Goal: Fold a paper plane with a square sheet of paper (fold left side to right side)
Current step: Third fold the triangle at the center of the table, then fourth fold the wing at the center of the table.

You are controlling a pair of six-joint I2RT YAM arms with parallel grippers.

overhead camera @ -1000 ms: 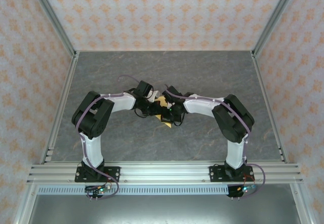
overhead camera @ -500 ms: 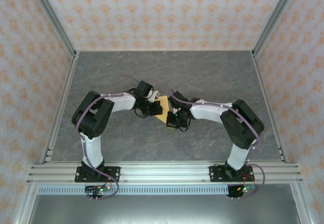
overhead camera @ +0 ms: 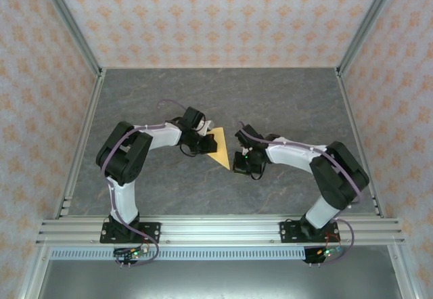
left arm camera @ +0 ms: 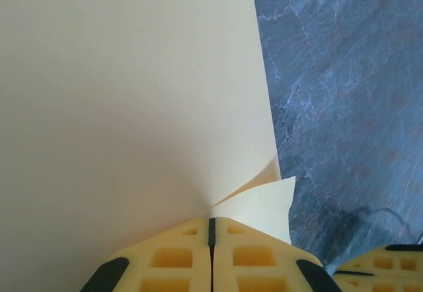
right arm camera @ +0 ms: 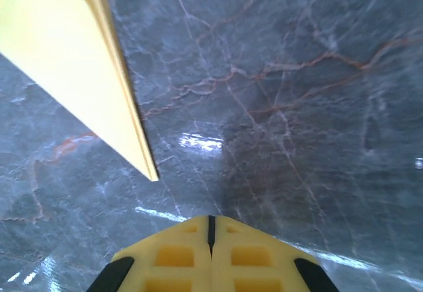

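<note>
The sheet of paper (overhead camera: 218, 147), folded into a yellow triangle (its sharp tip points toward the arm bases), lies mid-table on the grey tabletop (overhead camera: 284, 103). The left gripper (left arm camera: 211, 226) is clenched near its right edge, where a corner curls up. The right gripper (right arm camera: 211, 229) sits just to the paper's right, closed, empty and clear of it.

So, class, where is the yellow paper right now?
In the top view the folded yellow paper is at the centre of the table, pinched near its right edge by the left gripper; the shut right gripper is just to its right, apart.
</note>
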